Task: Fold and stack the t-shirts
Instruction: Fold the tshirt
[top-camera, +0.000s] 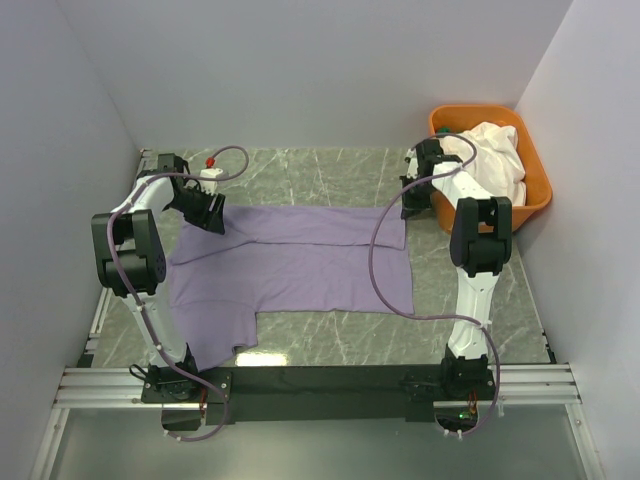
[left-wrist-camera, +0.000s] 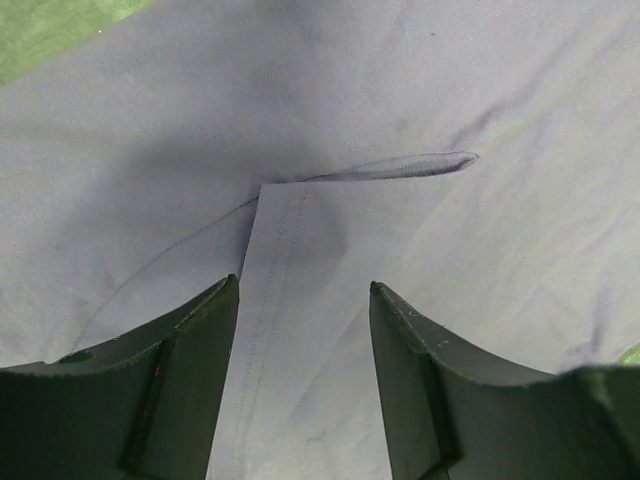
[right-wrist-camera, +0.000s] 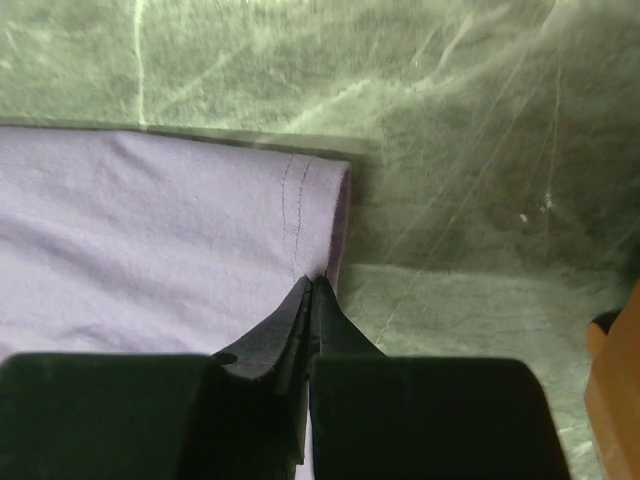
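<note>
The lavender t-shirt (top-camera: 295, 265) lies spread on the marble table, its far part folded over. My left gripper (top-camera: 207, 213) is open just above the shirt's far left edge; in the left wrist view a stitched hem corner (left-wrist-camera: 285, 200) lies between the spread fingers (left-wrist-camera: 190, 370). My right gripper (top-camera: 412, 203) is shut on the shirt's far right hem (right-wrist-camera: 318, 215), the cloth pinched at the fingertips (right-wrist-camera: 312, 285). The white t-shirt (top-camera: 492, 158) is bunched in the orange tub (top-camera: 537, 185) at the far right.
Grey walls close in the table on the left, back and right. Purple cables loop from both arms over the shirt. The arms' bases stand on a black rail (top-camera: 320, 385) at the near edge.
</note>
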